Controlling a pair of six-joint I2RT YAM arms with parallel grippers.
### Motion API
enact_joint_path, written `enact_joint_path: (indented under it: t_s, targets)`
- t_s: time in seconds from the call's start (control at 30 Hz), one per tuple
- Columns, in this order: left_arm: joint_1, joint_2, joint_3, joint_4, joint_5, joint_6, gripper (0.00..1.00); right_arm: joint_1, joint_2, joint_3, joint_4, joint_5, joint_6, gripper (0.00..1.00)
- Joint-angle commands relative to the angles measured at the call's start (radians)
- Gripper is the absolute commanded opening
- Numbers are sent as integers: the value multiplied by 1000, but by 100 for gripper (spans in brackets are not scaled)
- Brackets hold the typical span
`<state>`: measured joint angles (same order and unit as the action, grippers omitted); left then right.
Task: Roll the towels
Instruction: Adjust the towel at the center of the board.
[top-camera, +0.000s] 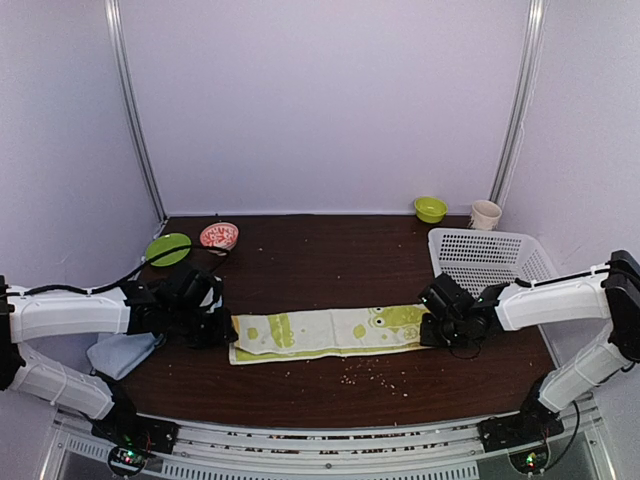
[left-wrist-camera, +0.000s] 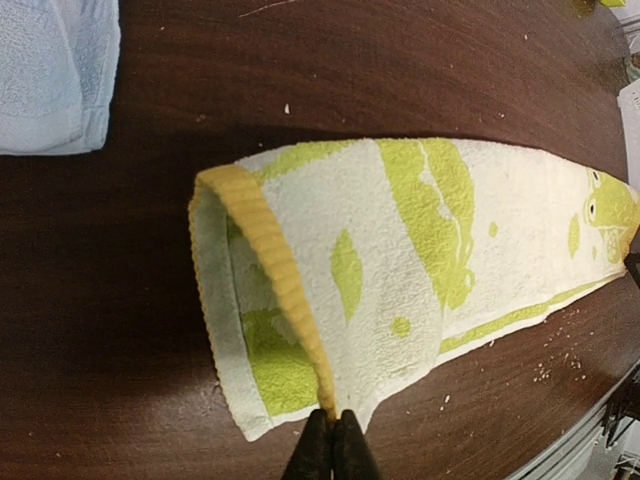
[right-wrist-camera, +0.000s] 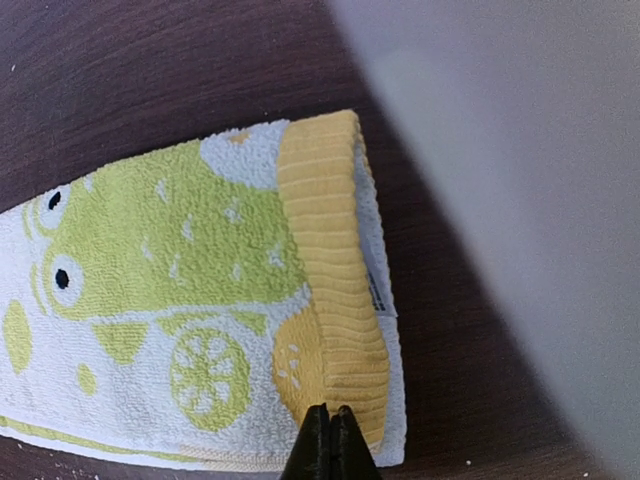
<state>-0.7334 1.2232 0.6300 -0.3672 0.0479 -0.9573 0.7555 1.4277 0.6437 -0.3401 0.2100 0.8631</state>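
The lime-green and cream towel (top-camera: 330, 332) lies stretched left to right across the dark table, folded lengthwise. My left gripper (top-camera: 222, 330) is shut on the yellow edge (left-wrist-camera: 270, 260) at its left end, which is lifted and curls over; the closed tips (left-wrist-camera: 333, 420) pinch the hem. My right gripper (top-camera: 432, 330) is shut on the yellow edge (right-wrist-camera: 330, 290) at the right end, where the tips (right-wrist-camera: 329, 415) press the hem. The pale blue towel (top-camera: 120, 353) lies folded at the table's left edge, and its corner (left-wrist-camera: 50, 75) shows in the left wrist view.
A white slatted basket (top-camera: 485, 262) stands at the right. Along the back sit a green bowl (top-camera: 431, 208), a pale cup (top-camera: 485, 214), a green plate (top-camera: 168, 249) and a red patterned bowl (top-camera: 219, 236). Crumbs (top-camera: 375, 375) dot the table in front of the towel.
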Motion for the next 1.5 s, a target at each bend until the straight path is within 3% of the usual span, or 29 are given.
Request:
enact_joint_path:
  t_s: [0.0,0.6,0.77,0.87,1.2,1.47]
  targets:
    - [-8,-16,-4,30,2,-2,0,-3,-41,7,-41,12,-12,0]
    - [-18,-19,17,17,1,5,0,-1,-101,41,-113,-4,-62,0]
    - [-19,-9,17,17,1,5,0,-1,-70,11,-67,-31,-35,28]
    - [-20,-7,18,17,0,6,0,-1,-43,2,-41,-26,-16,32]
    - [-21,-35,-13,16,-11,0,0,-1,51,3,-4,-43,-9,27]
    - [-20,-39,-18,18,-13,0,0,-1,52,-13,0,-54,-6,7]
